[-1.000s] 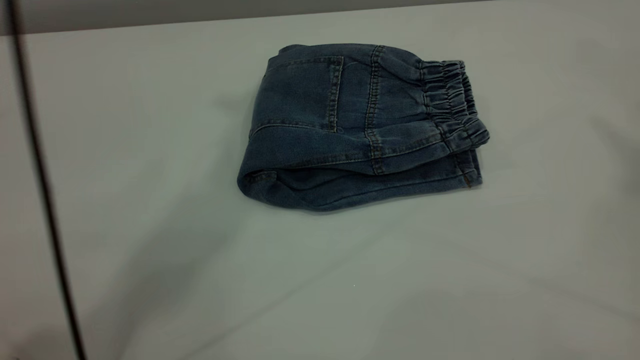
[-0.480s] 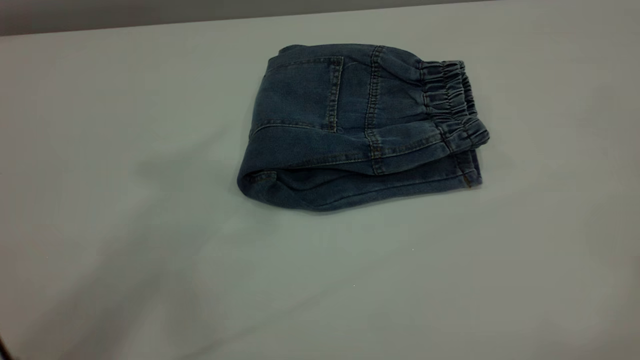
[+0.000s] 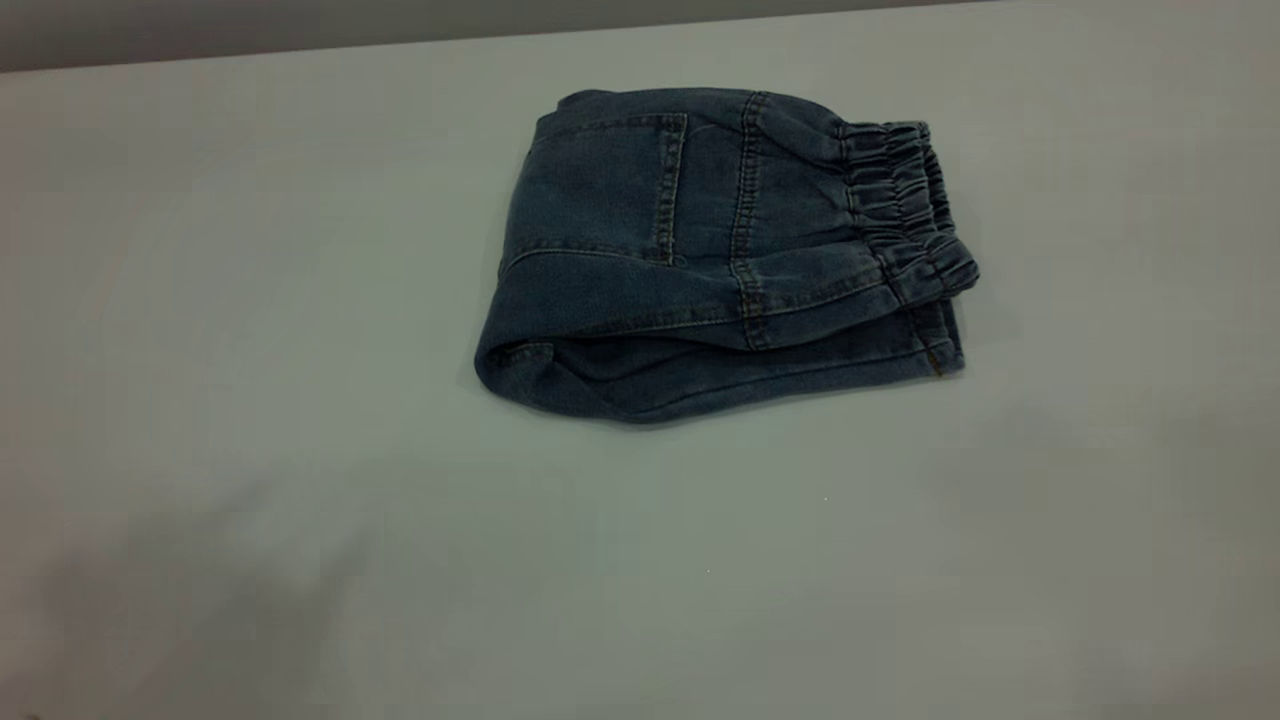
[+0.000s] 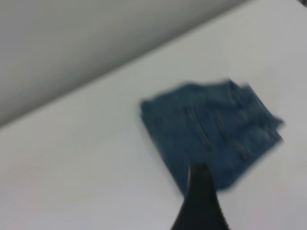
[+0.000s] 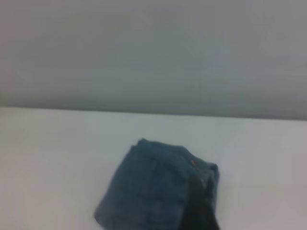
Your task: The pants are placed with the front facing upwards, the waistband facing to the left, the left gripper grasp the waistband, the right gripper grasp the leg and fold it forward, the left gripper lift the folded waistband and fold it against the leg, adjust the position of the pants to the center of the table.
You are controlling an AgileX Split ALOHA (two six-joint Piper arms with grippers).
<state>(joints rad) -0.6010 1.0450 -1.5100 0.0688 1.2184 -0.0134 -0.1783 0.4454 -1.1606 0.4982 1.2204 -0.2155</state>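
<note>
The pants [image 3: 720,250] lie folded into a compact blue denim bundle on the table [image 3: 300,450], slightly back and right of its middle in the exterior view. Their back side faces up, showing a patch pocket [image 3: 610,185]. The gathered waistband [image 3: 905,205] lies at the bundle's right end, on top of the leg [image 3: 800,365] layer beneath. Neither arm appears in the exterior view. In the left wrist view a dark part of the left gripper [image 4: 200,203] hangs well away from the pants [image 4: 211,132]. The right gripper [image 5: 199,211] shows as a dark shape before the pants [image 5: 153,187], apart from them.
Bare white tabletop surrounds the bundle on all sides. The table's far edge [image 3: 300,48] meets a grey wall behind. Soft shadows fall across the near left part of the table [image 3: 180,600].
A thin dark cable at the left of the exterior view has swung out of the picture. The shadows on the near tabletop have shifted. The pants have not moved.
</note>
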